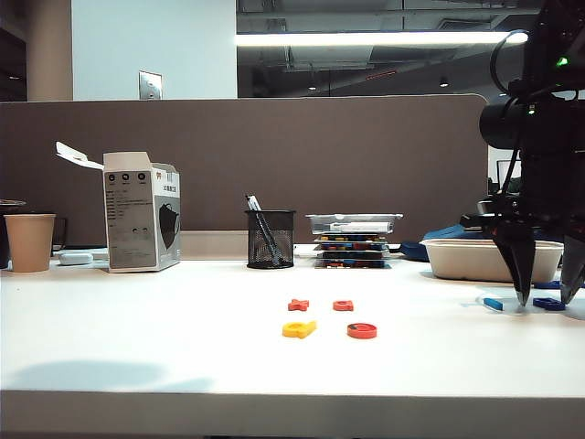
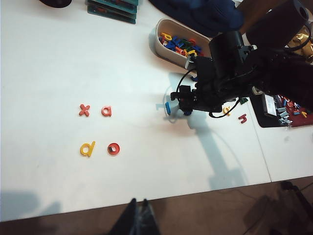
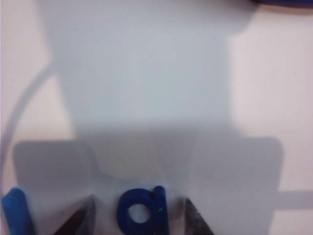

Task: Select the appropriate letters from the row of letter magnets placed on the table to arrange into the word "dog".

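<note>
Yellow d beside red-orange o on the table; left gripper's fingers together at the table's near edge.

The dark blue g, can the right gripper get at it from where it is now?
Probably yes. The right gripper stands open with a fingertip on each side of the dark blue g, just above the table, nothing else between them.

A white worktop fills the foreground, with a brown partition along its back edge. Behind the partition stands a pale blue wall bearing a small metal plate. To the right, the room opens into a dark ceiling with exposed ducts, lit by a long fluorescent tube. The floor beside the worktop is brown.
</note>
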